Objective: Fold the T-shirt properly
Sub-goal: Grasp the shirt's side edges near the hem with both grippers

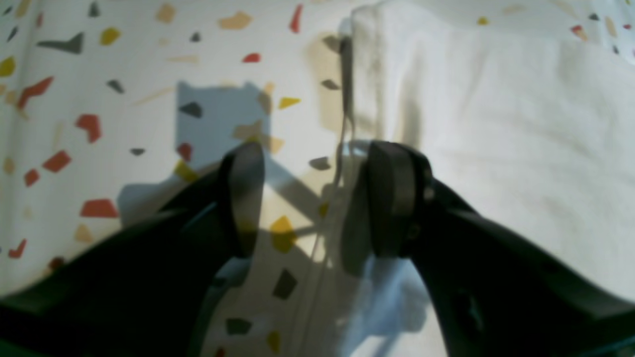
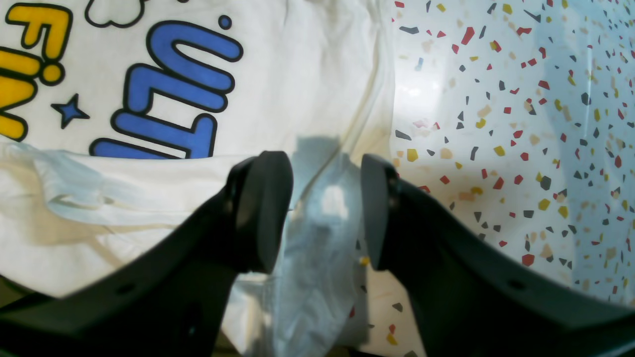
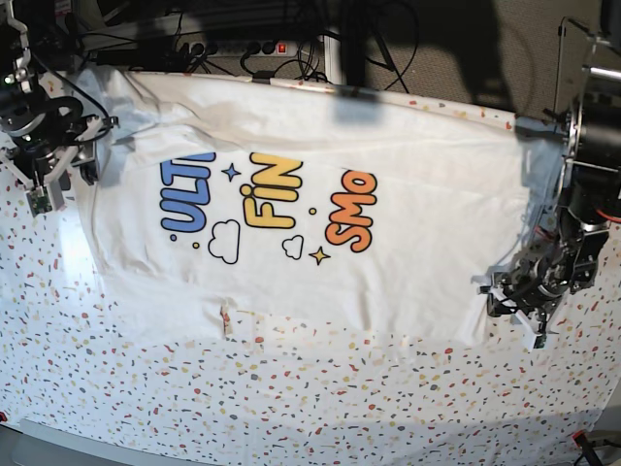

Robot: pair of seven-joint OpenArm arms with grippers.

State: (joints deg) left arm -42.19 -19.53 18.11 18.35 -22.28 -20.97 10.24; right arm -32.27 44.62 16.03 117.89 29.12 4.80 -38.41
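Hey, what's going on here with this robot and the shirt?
A two-armed robot is working on a white T-shirt spread print-up on a speckled table. The left hand and right hand each hover open at opposite side edges of the shirt, gripping nothing. A strip along the near edge is folded over.

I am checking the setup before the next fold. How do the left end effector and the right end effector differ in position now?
The left end effector sits at the plain white edge of the T-shirt, while the right end effector sits at the edge near the blue letters. The left one straddles a thin hem over the speckled table; the right one straddles a bunched fold. Both are open, and neither clamps the cloth.
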